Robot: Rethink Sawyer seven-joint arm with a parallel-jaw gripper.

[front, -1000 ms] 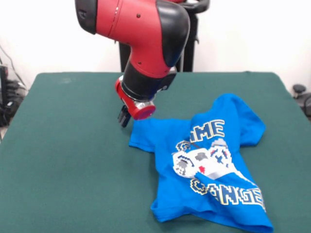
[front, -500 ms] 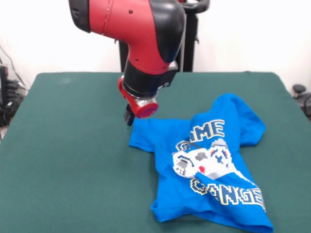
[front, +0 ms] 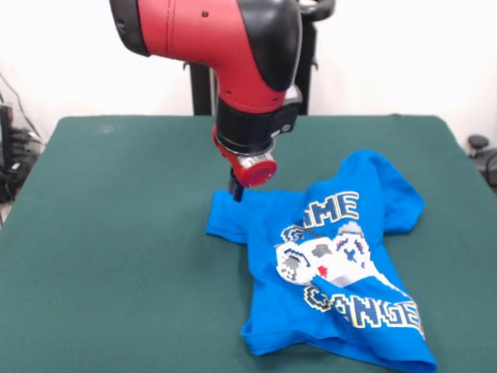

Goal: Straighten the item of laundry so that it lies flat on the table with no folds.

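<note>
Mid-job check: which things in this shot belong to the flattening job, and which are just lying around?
Part of the job:
- blue T-shirt, still rumpled and folded over
- green table it lies on
- gripper, low over the shirt's far edge

Just about:
- black stand behind the table
- dark gear past the table's edge
- cables at the opposite edge

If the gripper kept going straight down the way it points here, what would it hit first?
Most likely the blue T-shirt, at its sleeve edge right under the gripper; depth is unclear, so it could just miss onto the table.
</note>
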